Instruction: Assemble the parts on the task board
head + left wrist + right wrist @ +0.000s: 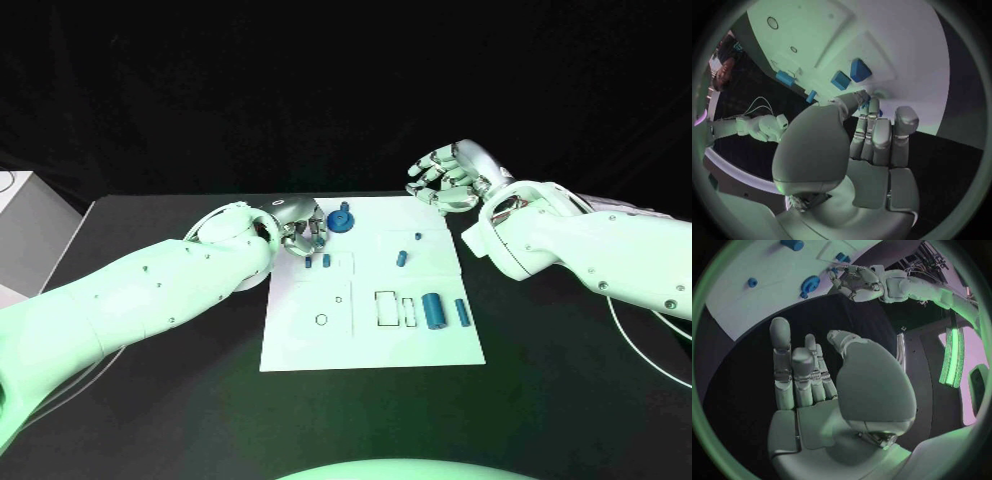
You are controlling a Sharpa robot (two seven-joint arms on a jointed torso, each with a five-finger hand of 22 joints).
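The white task board (368, 340) lies in the middle of the black table. My left hand (299, 226) hovers at its far left corner, fingers curled, thumb against fingertips (872, 107). A bit of a small blue part (879, 113) shows pinched between them. A round blue part (342, 219) stands just beside that hand, apart from it, and also shows in the right wrist view (809, 284). Two short blue parts (317, 261) lie below the hand. My right hand (454, 178) is raised past the board's far right corner, fingers (795, 365) apart, holding nothing.
More blue parts (402, 259) lie mid-board, and two blue cylinders (449, 311) sit at the right beside a rectangular slot (387, 309). An oval hole (320, 320) is at the board's left. A white box (22, 225) stands at the table's far left.
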